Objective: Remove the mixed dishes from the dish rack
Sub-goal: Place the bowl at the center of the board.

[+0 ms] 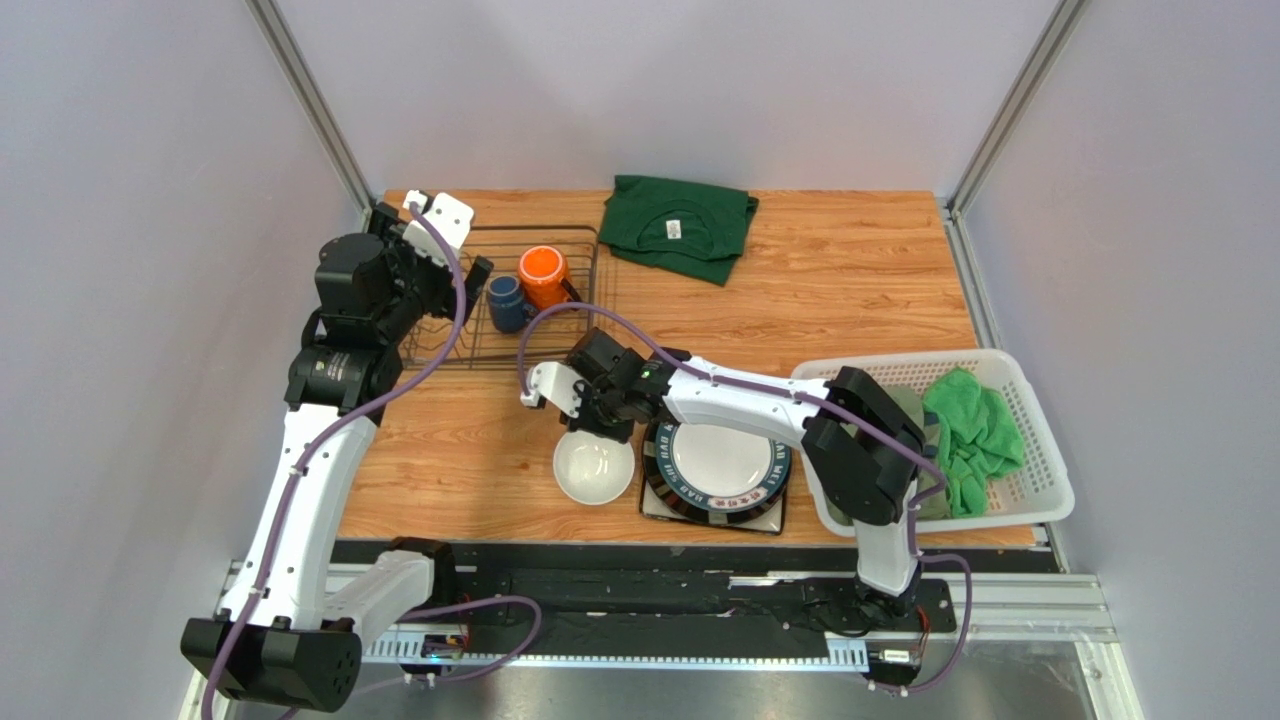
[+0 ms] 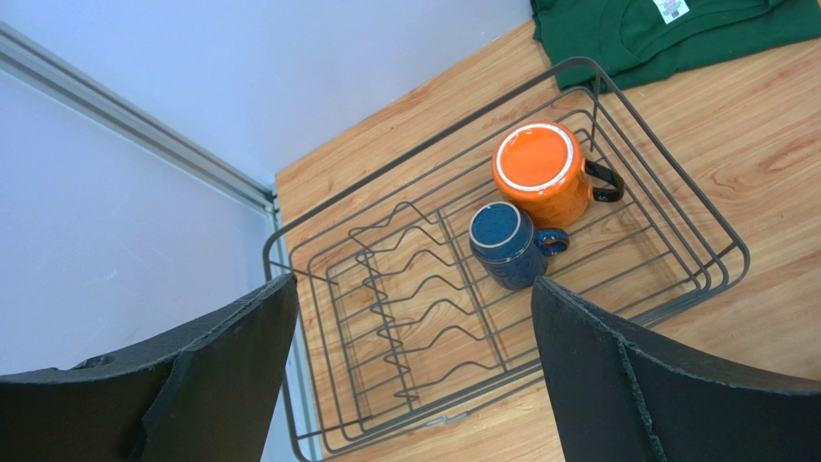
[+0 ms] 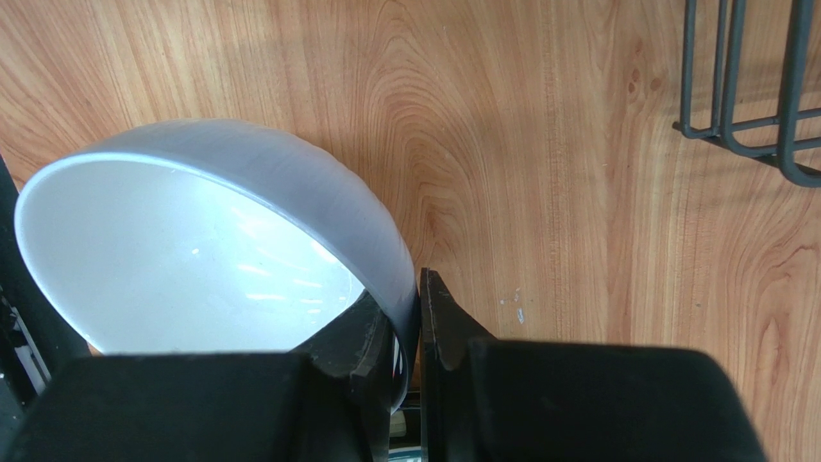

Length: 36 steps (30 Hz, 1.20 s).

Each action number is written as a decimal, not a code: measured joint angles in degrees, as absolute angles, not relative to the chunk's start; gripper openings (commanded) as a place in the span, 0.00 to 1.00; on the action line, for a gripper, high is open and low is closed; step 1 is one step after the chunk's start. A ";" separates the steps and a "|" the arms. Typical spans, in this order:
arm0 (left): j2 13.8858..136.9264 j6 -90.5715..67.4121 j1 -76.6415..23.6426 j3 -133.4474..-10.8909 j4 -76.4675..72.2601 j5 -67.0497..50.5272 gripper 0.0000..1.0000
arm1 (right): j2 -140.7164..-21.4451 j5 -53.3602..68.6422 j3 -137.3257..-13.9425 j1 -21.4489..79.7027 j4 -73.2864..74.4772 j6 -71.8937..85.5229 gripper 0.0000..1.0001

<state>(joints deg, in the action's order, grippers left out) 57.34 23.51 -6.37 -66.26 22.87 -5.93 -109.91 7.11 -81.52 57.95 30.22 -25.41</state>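
The right gripper (image 3: 416, 310) pinches the rim of the small white bowl (image 3: 193, 241), one finger inside and one outside. The bowl is at lower centre of the overhead view, tilted, just left of the round plate (image 1: 721, 458), whose rim lettering is too small to read. The left gripper (image 2: 410, 375) hangs over the dish rack (image 2: 405, 308), fingers spread wide, holding nothing. The orange mug (image 2: 540, 168) and dark blue mug (image 2: 506, 241) stand upside down in the rack, handles pointing right. The green shirt (image 1: 679, 225) has an unreadable white label.
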 measured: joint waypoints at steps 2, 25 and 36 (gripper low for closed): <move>57.34 23.53 -6.35 -66.26 22.87 -5.96 0.98 | -110.52 7.09 -82.19 57.98 31.05 -25.87 0.00; 57.17 23.75 -6.33 -63.96 22.90 -6.72 0.98 | -112.84 5.06 -83.88 58.33 31.18 -26.92 0.32; 57.06 23.90 -6.33 -63.70 22.87 -6.83 0.98 | -113.27 3.66 -83.94 58.33 31.22 -26.92 0.36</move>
<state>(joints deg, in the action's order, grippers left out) 57.06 23.90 -6.33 -63.70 22.87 -6.83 -113.27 3.66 -83.94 58.33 31.22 -26.92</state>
